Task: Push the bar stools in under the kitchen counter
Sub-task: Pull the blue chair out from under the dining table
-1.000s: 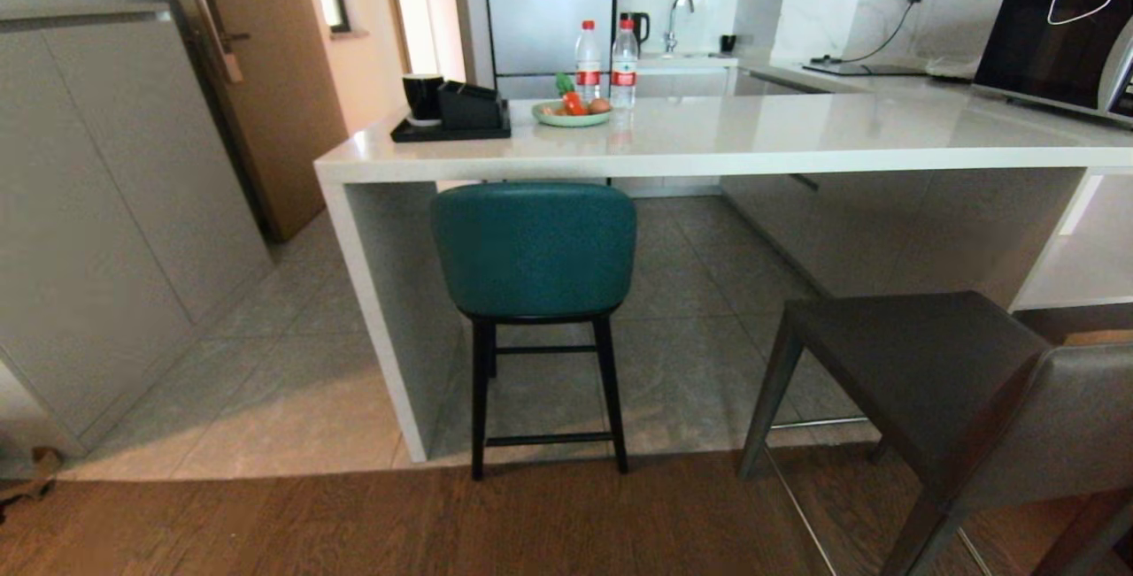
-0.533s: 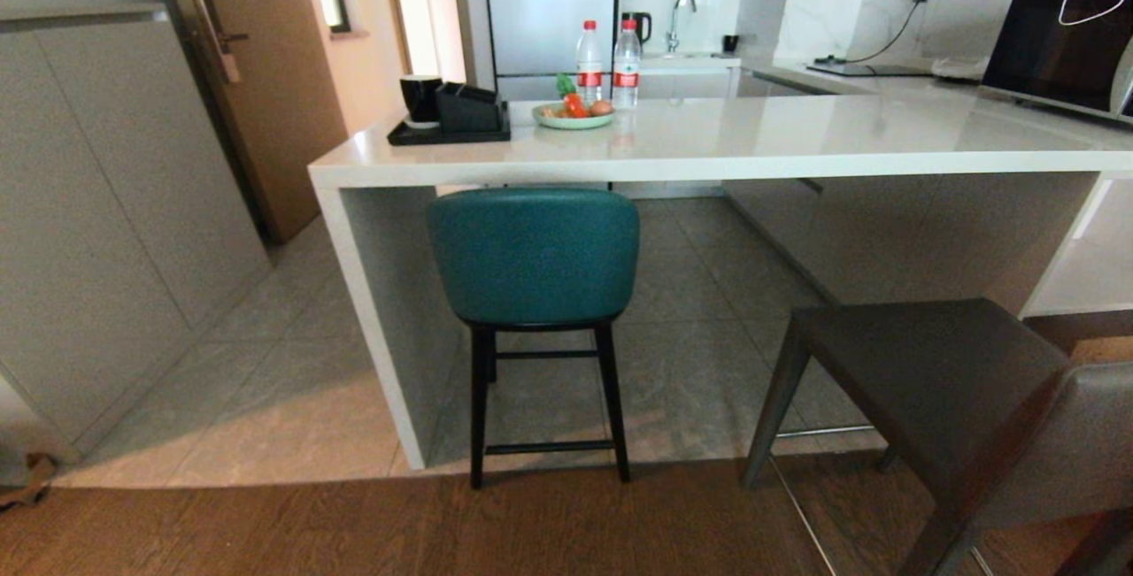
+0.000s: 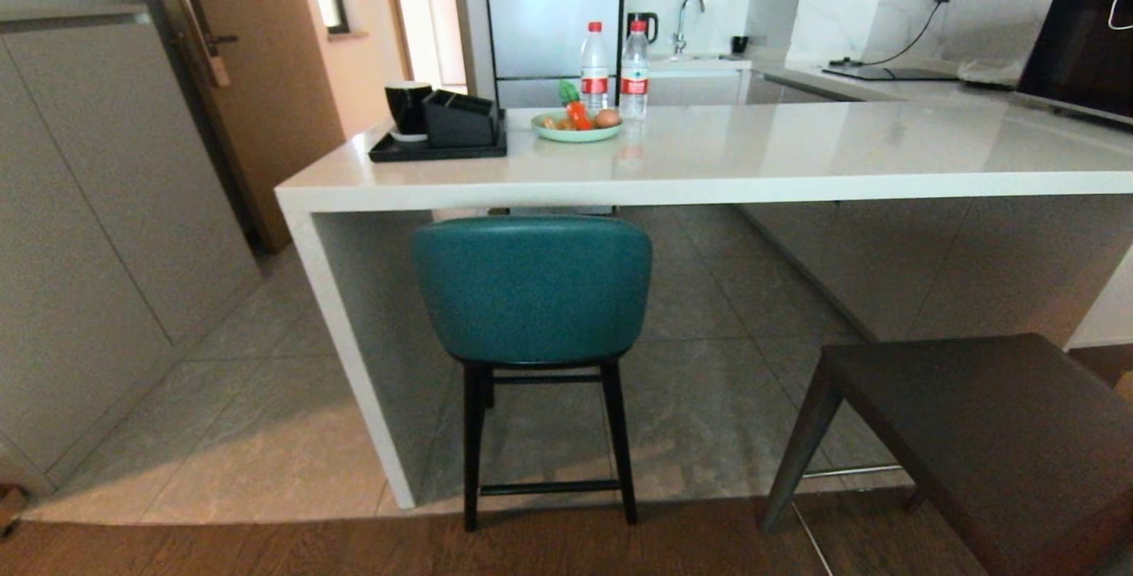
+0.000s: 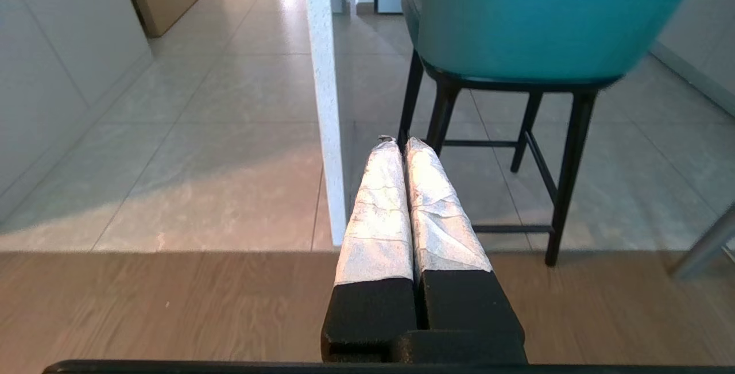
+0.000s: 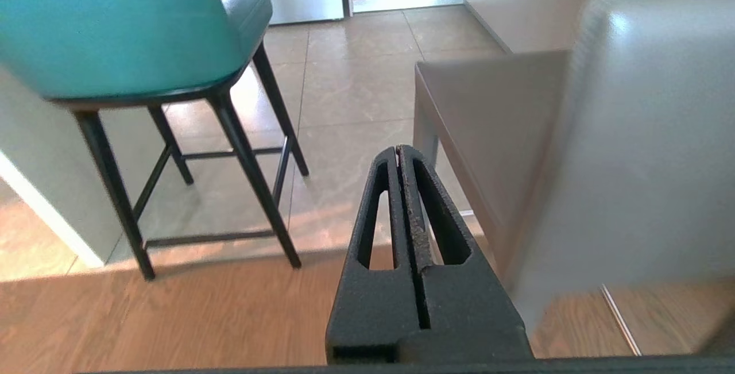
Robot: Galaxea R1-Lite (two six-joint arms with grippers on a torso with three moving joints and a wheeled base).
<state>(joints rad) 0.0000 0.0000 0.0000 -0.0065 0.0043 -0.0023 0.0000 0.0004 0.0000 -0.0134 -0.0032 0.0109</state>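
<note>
The right gripper is hanging low over the wood floor with its fingers pressed together, holding nothing. The teal stool is standing to its left on the tile, beside the white slab leg. The grey stool is sitting close on its right.

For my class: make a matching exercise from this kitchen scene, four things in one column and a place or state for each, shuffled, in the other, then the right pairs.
Things:
1. teal stool
2. dark-grey stool
3. black tray
4. left gripper

Places or states:
A. on the kitchen counter, at its left end
B. fingers shut, empty, low above the wood floor
C. seat under the counter edge, beside the white end leg
D. standing out from the counter, on the right

Pairs: 1-C, 2-D, 3-A, 4-B
</note>
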